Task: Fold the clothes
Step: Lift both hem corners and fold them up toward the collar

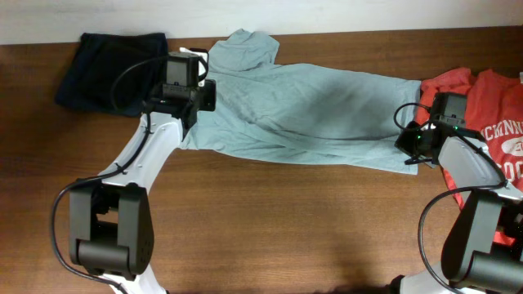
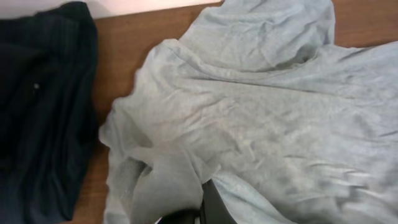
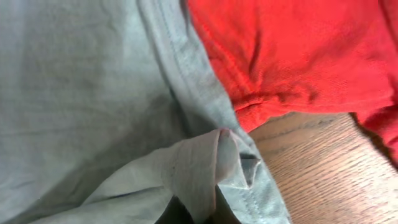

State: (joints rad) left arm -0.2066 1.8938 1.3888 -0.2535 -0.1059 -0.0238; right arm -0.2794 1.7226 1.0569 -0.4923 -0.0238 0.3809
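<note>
Overhead: the grey-teal T-shirt (image 1: 310, 106) lies spread across the far side of the table (image 1: 286, 220), with a dark garment (image 1: 110, 69) to its left and the red T-shirt (image 1: 482, 122) to its right. The left gripper (image 1: 198, 98) is at its left edge and the right gripper (image 1: 413, 145) at its right hem. Left wrist cam: fingers pinched together on a bunched fold of the tee. Right wrist cam: same deal, clamped on the gathered hem, just beside the red one.

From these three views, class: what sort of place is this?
Probably a robotics lab bench for laundry practice: a wooden table, left arm and right arm, a grey-teal T-shirt spread out.
</note>
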